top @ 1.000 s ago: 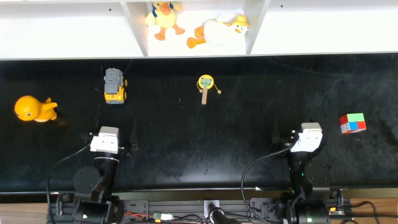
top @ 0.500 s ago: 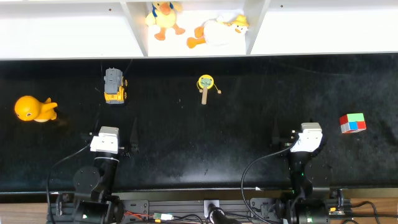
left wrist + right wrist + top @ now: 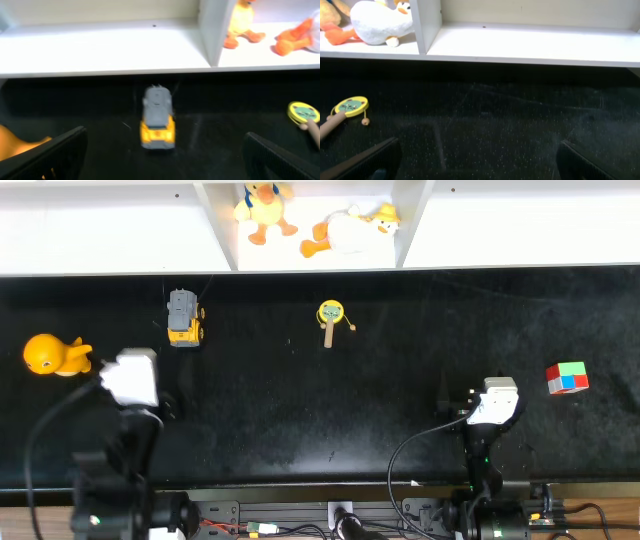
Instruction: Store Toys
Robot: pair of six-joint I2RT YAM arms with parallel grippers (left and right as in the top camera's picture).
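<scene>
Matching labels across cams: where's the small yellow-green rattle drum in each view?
Top view: rattle drum lies mid-picture on the black mat, just in front of the shelf and its middle compartment.
Left wrist view: near the picture's right edge, partly cut off.
Right wrist view: near the picture's left edge.
Shared landmark: white plush duck in the shelf behind it.

Orange duck toy (image 3: 16, 142) partly off-frame, blurred
</scene>
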